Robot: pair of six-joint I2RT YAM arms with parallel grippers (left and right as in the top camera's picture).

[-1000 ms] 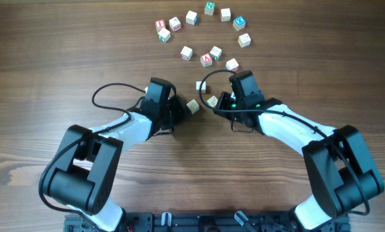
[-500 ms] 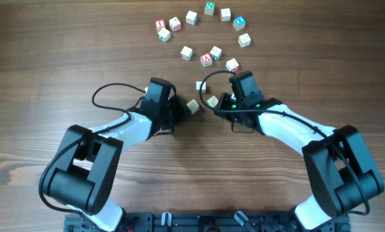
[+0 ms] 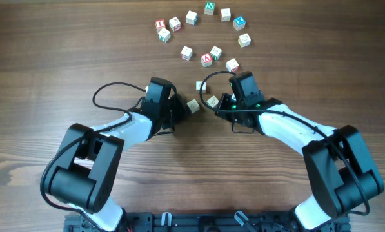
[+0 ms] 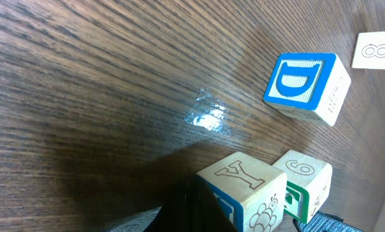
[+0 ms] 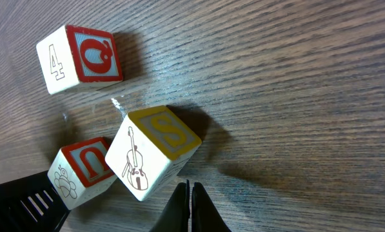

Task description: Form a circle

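Nothing has shifted over the last second. The left claw (image 4: 191, 209) stays pinched shut and empty against the Y block (image 4: 240, 187), and the right claw (image 5: 191, 205), also shut and empty, sits just to the right of the S block (image 5: 155, 151). The other blocks (image 3: 209, 8) lie in a loose arc on the desk (image 3: 63, 64), so the ring is unfinished.

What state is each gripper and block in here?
Left gripper, jaws shut, holding nothing.
Right gripper, jaws shut, holding nothing.
Y block, lying flat by the left jaws, not gripped.
S block, lying flat near the right jaws, not gripped.
Far blocks, open arc, no closed ring.
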